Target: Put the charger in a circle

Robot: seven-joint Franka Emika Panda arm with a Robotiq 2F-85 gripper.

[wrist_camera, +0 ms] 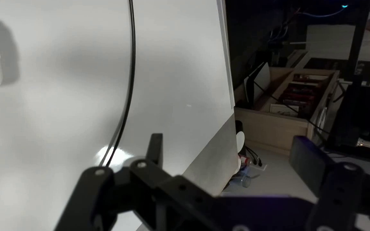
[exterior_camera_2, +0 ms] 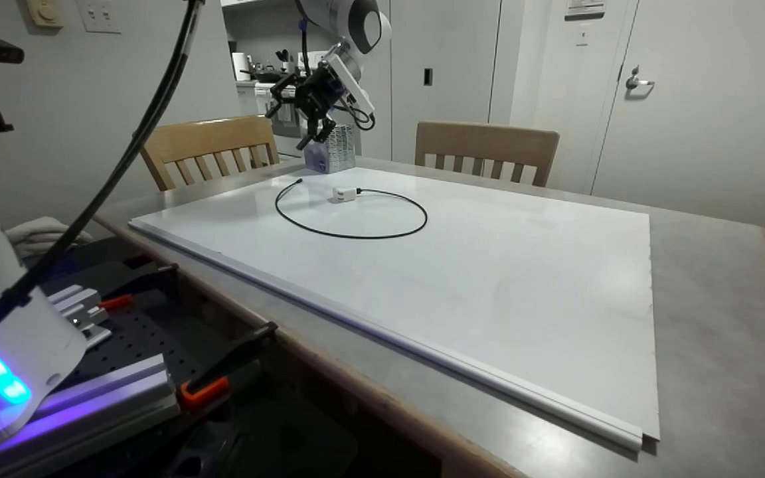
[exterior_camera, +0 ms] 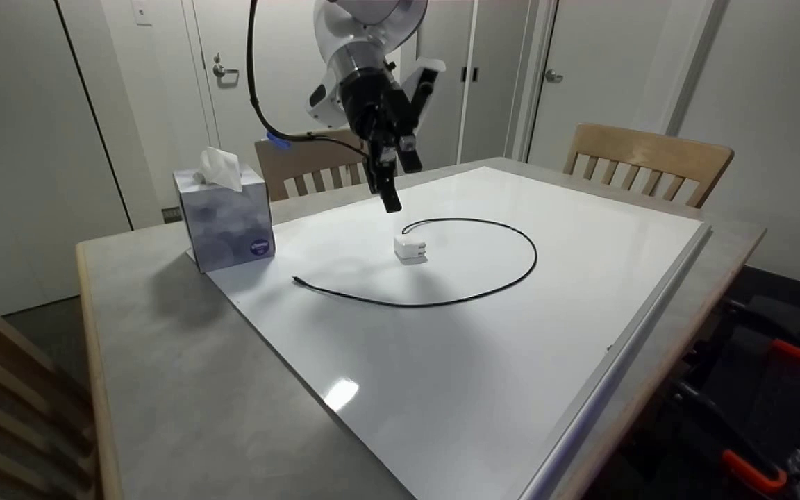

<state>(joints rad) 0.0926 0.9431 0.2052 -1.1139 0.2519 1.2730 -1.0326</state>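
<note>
Charger (exterior_camera: pixel 410 305) lies on the board (exterior_camera: pixel 594 229) as an open loop, toward the corner of the surface (exterior_camera: pixel 185 389) nr. the box (exterior_camera: pixel 226 222); plug (exterior_camera: pixel 409 247) and tip (exterior_camera: pixel 298 280) stand apart, mouth facing that corner, so the circle prob. needs closing. Tool (exterior_camera_2: pixel 289 128) hangs in mid-air, fingers (wrist_camera: pixel 155 146) spread, gripping nothing, presumably held off to avoid dragging the cable (wrist_camera: pixel 132 64). Box sits there prob. to leave rm. for the loop; logo (exterior_camera: pixel 260 247) seems to read "Kleenex". Wall notice (exterior_camera_2: pixel 585 8): illegible.
</note>
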